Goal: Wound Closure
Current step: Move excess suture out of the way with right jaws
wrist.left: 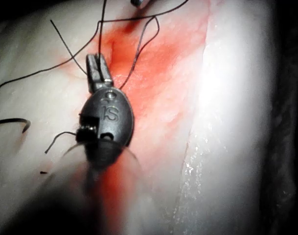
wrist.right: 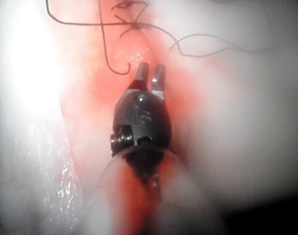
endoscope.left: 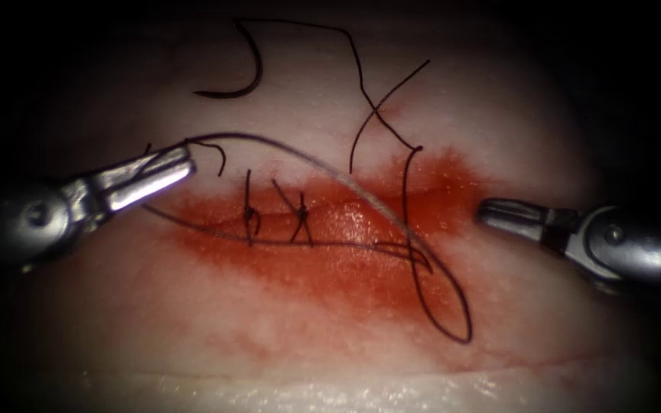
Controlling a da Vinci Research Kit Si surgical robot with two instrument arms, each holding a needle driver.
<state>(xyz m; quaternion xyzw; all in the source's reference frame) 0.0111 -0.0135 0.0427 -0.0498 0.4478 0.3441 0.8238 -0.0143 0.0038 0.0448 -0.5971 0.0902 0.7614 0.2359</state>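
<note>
The tissue (endoscope.left: 330, 336) has a cut (endoscope.left: 361, 218) wet with red fluid, running across the endoscope view. Two knotted stitches (endoscope.left: 251, 218) (endoscope.left: 301, 216) cross its left part. The curved needle (endoscope.left: 245, 80) lies free on the tissue's surface beyond the cut, at the left, not in the tissue; neither tool holds it. My left tool (endoscope.left: 181, 167) (wrist.left: 99, 67) is at the cut's left end, shut on the thread (endoscope.left: 300, 157), which arcs right over the cut into a loose loop (endoscope.left: 460, 321). My right tool (endoscope.left: 485, 210) (wrist.right: 149, 74) hovers at the cut's right end, jaws slightly open, holding nothing.
More thread (endoscope.left: 361, 76) runs from the needle across the far tissue and crosses itself near the right half of the cut. Short cut ends (endoscope.left: 219, 157) stick up by the left tool. The tissue's pale front edge (endoscope.left: 330, 382) lies near.
</note>
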